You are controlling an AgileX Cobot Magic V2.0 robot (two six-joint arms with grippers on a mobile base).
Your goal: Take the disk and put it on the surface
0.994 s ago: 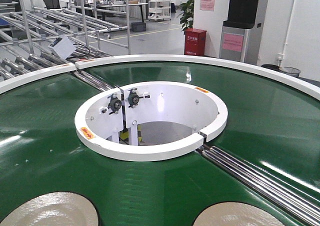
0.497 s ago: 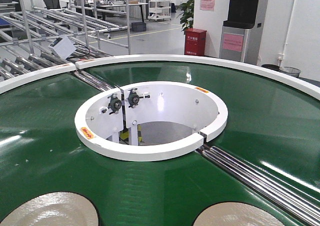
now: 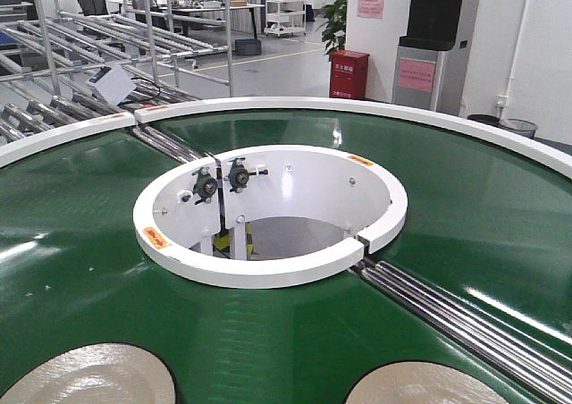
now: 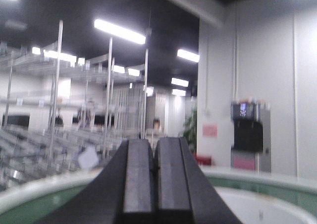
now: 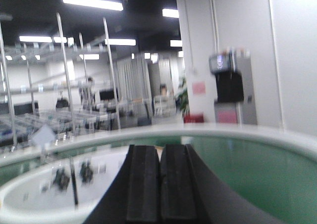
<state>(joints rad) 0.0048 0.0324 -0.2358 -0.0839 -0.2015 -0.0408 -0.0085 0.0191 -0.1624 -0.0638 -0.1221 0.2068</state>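
Left fingers [image 4: 139,179] — right fingers [image 5: 143,184] — together

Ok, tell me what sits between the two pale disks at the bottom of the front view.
Only bare green conveyor belt lies between the left disk and the right disk, as the front view shows.

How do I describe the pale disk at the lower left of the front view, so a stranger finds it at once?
Find the green belt that curves around the white ring. Two pale disks lie on its near part, both cut by the frame. The left disk lies far from the steel rollers; the right disk lies just beside them.
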